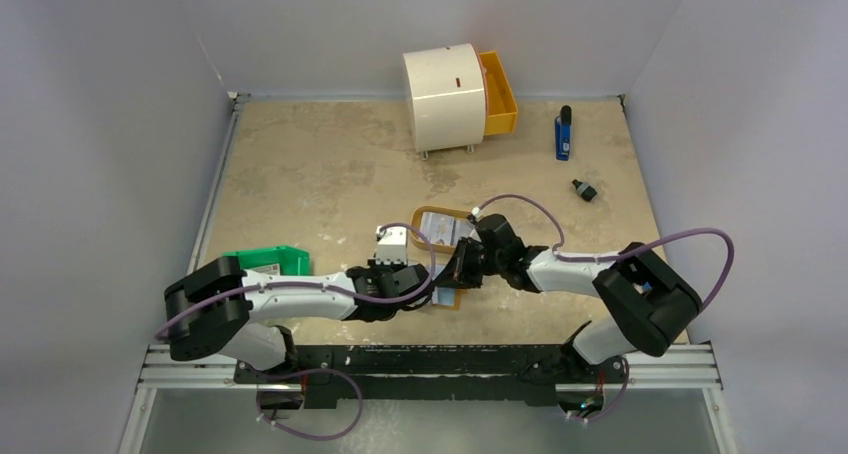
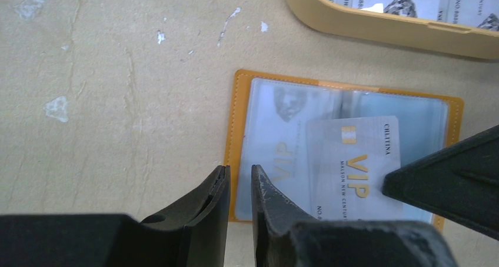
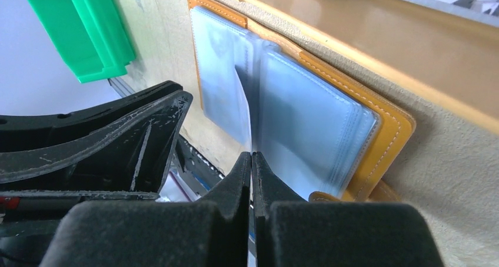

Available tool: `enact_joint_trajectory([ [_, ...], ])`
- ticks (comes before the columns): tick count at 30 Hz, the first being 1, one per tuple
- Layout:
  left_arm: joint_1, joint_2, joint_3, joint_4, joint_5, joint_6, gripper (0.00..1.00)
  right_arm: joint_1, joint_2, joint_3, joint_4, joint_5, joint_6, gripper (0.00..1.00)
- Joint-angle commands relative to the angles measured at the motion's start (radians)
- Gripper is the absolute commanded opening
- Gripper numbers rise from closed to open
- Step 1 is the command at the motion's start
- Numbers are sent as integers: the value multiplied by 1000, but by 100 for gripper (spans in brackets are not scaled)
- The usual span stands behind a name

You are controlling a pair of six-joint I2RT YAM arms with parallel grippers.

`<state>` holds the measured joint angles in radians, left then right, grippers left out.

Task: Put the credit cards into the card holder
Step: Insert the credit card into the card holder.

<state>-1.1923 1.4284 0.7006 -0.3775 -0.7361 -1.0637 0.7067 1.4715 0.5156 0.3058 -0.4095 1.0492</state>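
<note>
Both arms are stretched low and forward, and the wrists are found close together, almost tip to tip. The left gripper (image 2: 240,176) is tilted downward, its jaws set only narrowly apart, nothing being seen between them. The right gripper (image 3: 252,156) is closed, and a thin credit card (image 2: 353,161) is pinched at its tips.

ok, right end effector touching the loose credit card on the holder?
Touching. Right wrist view: the shut right end effector pinches the credit card by its edge.
</note>
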Motion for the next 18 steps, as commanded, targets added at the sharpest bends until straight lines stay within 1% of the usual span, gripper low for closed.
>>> enact_joint_trajectory([
  [1, 5, -43, -29, -31, -41, -33, 19, 4, -1, -20, 58, 45, 36, 0],
  [18, 17, 12, -83, 47, 0, -32, 18, 5, -25, -38, 50, 129, 65, 0],
])
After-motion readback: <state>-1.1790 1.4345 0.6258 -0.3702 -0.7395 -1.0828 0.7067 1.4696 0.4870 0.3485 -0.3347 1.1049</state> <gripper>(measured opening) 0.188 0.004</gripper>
